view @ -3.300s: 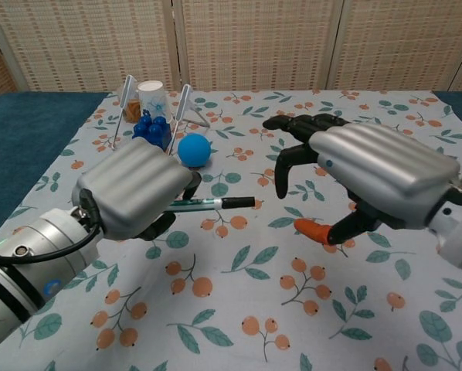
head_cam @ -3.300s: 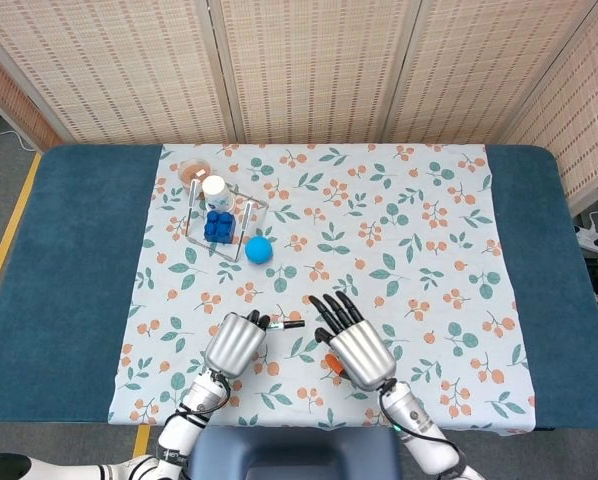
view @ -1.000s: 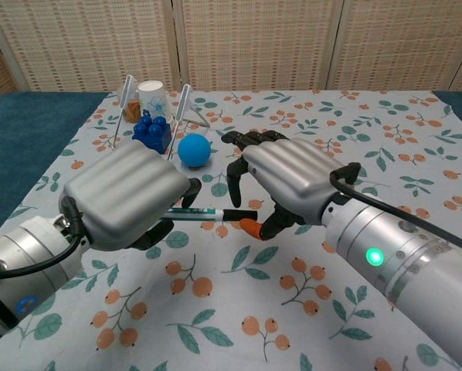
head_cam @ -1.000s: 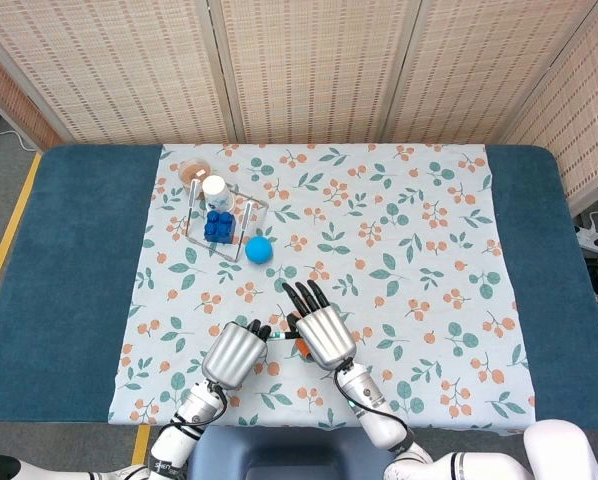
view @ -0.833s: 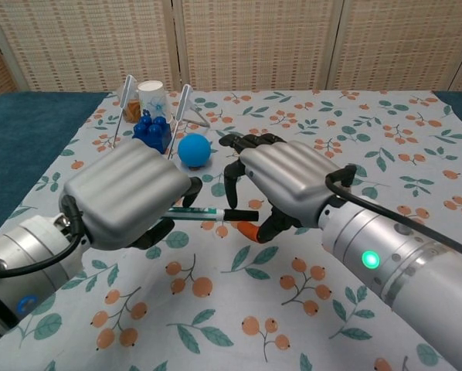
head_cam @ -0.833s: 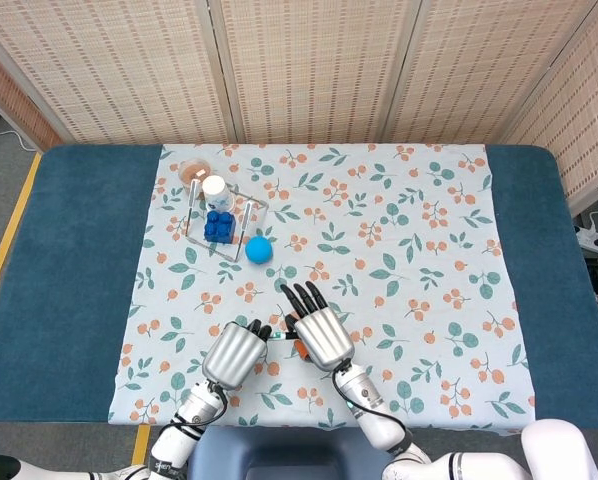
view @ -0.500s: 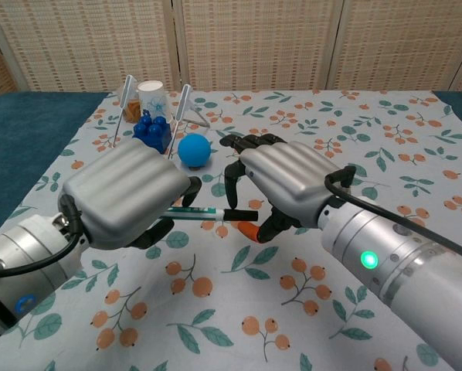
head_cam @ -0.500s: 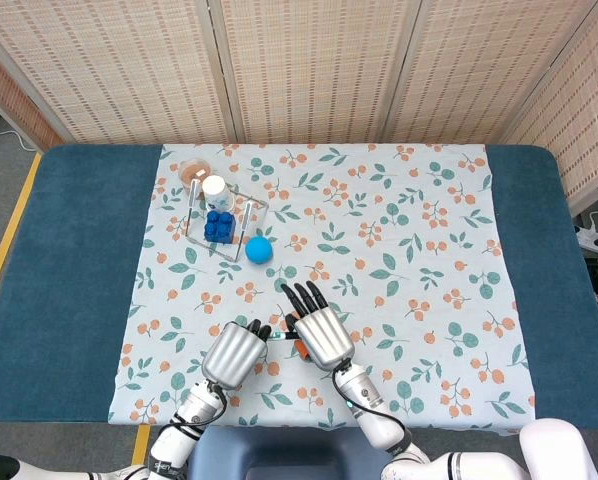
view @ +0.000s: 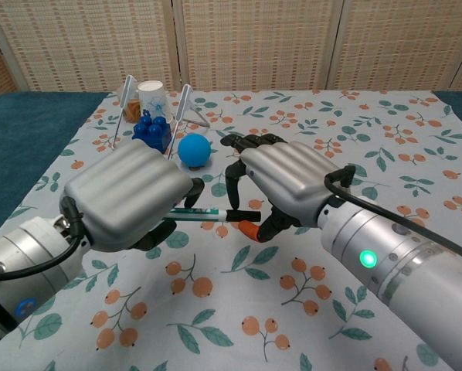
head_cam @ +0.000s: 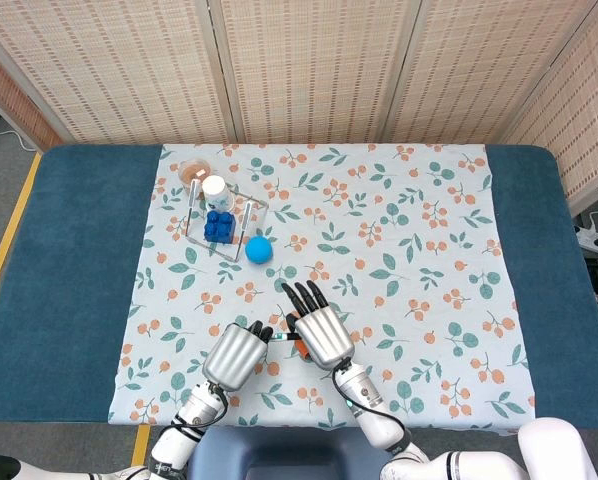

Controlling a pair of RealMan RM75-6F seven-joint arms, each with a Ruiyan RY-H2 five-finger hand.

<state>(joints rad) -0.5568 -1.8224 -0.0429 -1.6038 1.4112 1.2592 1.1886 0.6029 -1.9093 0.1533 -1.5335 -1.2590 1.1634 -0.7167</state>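
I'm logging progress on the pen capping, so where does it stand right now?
Done: the left hand grips the pen, its dark capped tip pointing at the right hand. In hand: the right hand pinches an orange piece just below the tip, with its other fingers spread. Left: nothing, the black cap is already on the pen; the pen and the orange piece look close but apart.

Rear of the pen hidden inside the left hand, orange piece mostly covered by the right hand, both forearms cut off by the lower edge.
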